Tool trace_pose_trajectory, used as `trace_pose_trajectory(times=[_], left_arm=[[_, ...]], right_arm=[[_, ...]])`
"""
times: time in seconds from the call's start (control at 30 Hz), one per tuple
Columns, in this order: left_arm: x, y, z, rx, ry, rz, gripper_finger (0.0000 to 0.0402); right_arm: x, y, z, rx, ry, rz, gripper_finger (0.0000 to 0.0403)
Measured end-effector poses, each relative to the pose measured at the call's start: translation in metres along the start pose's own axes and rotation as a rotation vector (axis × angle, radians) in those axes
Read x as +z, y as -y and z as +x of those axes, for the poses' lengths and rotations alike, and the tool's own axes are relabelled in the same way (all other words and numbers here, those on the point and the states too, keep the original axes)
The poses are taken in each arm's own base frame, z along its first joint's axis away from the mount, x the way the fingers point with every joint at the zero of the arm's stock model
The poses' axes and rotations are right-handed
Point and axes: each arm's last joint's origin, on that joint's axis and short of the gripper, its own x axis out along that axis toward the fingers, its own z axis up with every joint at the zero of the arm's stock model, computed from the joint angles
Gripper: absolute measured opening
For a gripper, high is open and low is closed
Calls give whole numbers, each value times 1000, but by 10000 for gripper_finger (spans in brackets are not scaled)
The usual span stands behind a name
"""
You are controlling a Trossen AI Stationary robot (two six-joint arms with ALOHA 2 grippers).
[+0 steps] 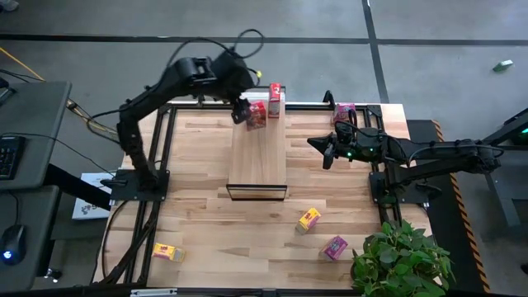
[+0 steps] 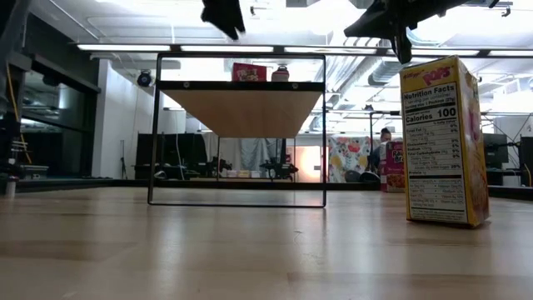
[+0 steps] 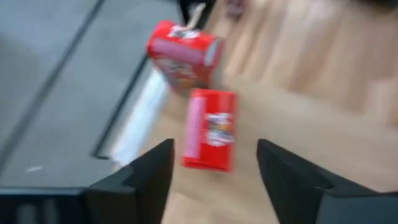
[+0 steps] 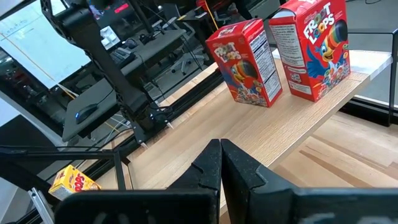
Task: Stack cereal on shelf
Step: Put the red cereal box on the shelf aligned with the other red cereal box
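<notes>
Seen from above, a narrow wood-topped shelf (image 1: 257,157) stands mid-table, slightly above the frame's centre. Two red cereal boxes (image 1: 257,115) (image 1: 275,100) stand at its far end, near the top of the frame, close together. The left gripper (image 1: 240,111) hovers just left of them, its fingers (image 3: 146,171) half open and closing. The right gripper (image 1: 328,149) hangs right of the shelf, its fingers (image 4: 208,165) pressed together, holding nothing.

A magenta-pink box (image 1: 344,112) sits at the upper right, behind the right arm. Lower in the frame, on the plank tabletop (image 1: 206,214), lie a yellow box (image 1: 308,219), a second magenta-pink box (image 1: 335,247) and, at lower left, another yellow box (image 1: 167,252). A leafy green plant (image 1: 400,260) fills the lower right corner. A keyboard (image 1: 8,157) and mouse (image 1: 10,254) rest on a grey desk at the left edge. Grey floor surrounds the table.
</notes>
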Motion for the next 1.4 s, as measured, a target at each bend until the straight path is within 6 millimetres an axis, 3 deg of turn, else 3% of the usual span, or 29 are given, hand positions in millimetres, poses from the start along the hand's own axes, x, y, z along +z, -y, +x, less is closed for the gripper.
trace_pose_trajectory(times=[0.1, 0.23, 0.43, 0.57, 0.73, 0.97, 1.4], left_arm=[[-12, 3, -15, -73, 79, -78, 145], [-49, 13, -13, -99, 209, -185, 22], [-133, 42, 29, -245, 420, -404, 4], [-161, 58, 63, -324, 533, -553, 1], [-166, 65, 93, -204, 482, -561, 0], [-155, 61, 122, -139, 415, -458, 0], [-151, 22, 145, 14, 395, -406, 0]], right_arm=[[0, 0, 0, 0, 0, 0, 0], [0, 0, 0, -1, -2, -1, 0], [-1, 0, 0, -4, -6, -5, 0], [-1, 0, 0, -4, -6, -13, 0], [-1, 0, 0, -4, -6, -13, 0], [0, 1, 0, -34, 12, -13, 0], [0, 1, 0, -36, 15, 5, 0]])
